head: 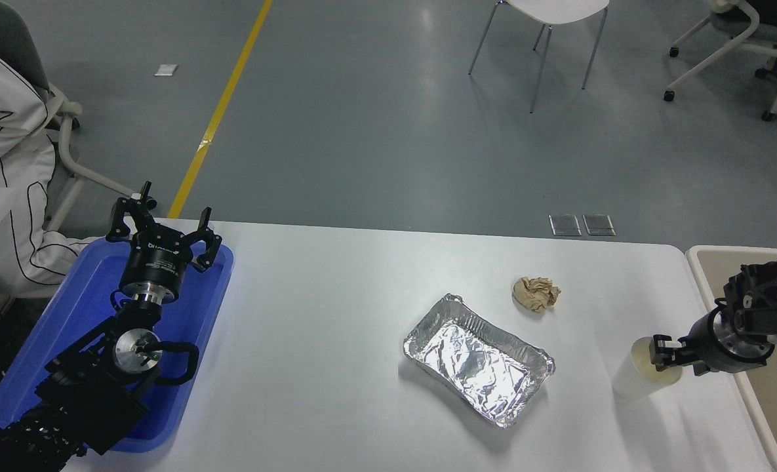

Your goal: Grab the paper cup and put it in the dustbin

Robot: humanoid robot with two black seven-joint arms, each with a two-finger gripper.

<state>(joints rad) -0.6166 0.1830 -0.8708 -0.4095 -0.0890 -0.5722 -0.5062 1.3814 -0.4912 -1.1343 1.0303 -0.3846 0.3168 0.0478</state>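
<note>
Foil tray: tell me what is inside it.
The foil tray shows only its own crinkled silver floor; nothing lies in it. The brown paper ball sits on the table behind it, apart. The near wall's inner face is hidden.

The wide white table (336, 314) carries a blue plastic tray (67, 328) at its left edge, a crinkled silver foil tray (477, 360) right of centre, a crumpled brown paper ball (536, 294) just beyond it, and a small white paper cup (644, 377) upright near the right edge.
</note>
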